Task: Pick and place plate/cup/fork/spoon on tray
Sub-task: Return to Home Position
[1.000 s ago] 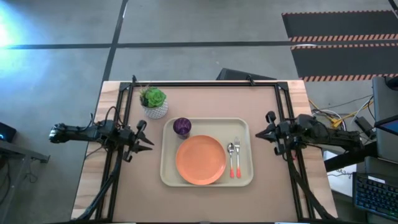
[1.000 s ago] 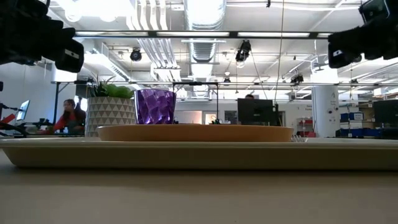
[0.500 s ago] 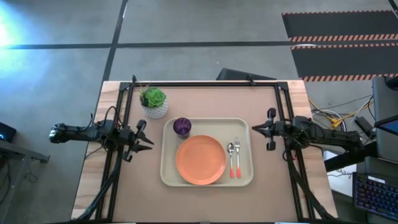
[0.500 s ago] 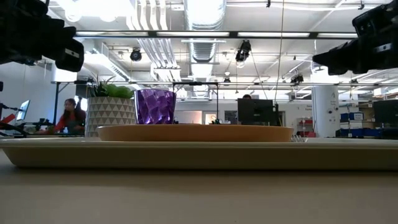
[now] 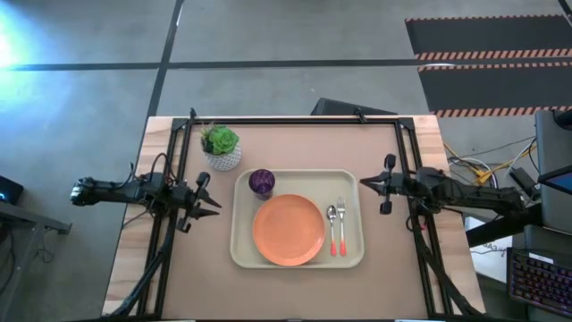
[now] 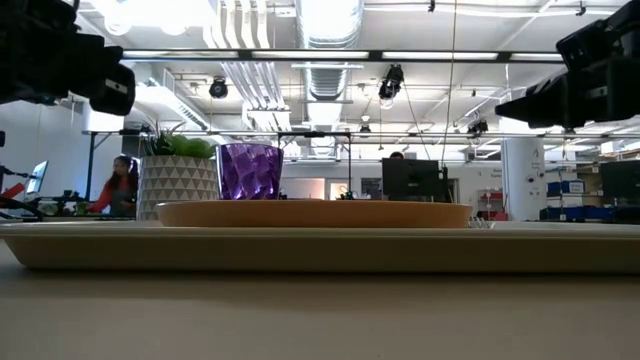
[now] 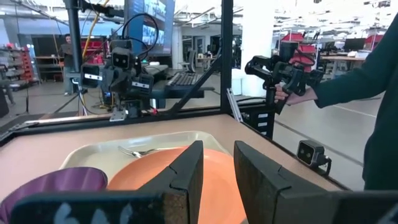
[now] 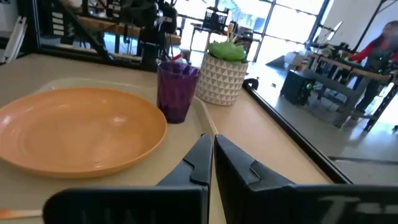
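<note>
The cream tray (image 5: 350,183) lies in the middle of the table. On it lie the orange plate (image 5: 288,229), the purple cup (image 5: 261,182) upright at its far left corner, and the spoon (image 5: 332,217) and fork (image 5: 340,215) side by side right of the plate. My left gripper (image 5: 217,204) hovers open and empty left of the tray, its fingers (image 7: 186,177) pointing at it. My right gripper (image 5: 363,182) hovers shut and empty right of the tray's far right corner, pointing at it. It also shows in the right wrist view (image 8: 212,146).
A white pot with a green plant (image 5: 222,148) stands on the table just beyond the tray's far left corner, near the cup. Black frame rails (image 5: 295,121) run along the table's far, left and right sides. A person (image 7: 373,93) stands beyond the table's near edge.
My right gripper has gone a little toward the table's left, toward the tray's far right corner, and has turned about its wrist, its fingers now pointing at the tray. The things on the tray have stayed in place.
</note>
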Controlling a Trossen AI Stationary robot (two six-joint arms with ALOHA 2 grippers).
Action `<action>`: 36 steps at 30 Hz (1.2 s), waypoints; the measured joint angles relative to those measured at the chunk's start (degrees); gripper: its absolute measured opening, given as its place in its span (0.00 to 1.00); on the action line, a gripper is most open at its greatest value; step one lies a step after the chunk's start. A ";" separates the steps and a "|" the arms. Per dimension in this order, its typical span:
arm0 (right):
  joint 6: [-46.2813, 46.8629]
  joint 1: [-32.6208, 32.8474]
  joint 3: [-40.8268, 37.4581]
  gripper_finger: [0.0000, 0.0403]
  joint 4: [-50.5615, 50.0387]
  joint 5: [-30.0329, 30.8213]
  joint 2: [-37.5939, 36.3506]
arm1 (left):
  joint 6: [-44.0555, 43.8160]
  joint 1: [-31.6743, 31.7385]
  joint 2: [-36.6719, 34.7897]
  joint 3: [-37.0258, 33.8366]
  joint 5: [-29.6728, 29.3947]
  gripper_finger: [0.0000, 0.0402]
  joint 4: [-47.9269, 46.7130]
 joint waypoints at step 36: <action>-1.07 0.00 -0.04 0.02 0.09 -1.70 -4.81 | 0.44 0.00 0.00 -0.02 -1.59 0.18 -0.10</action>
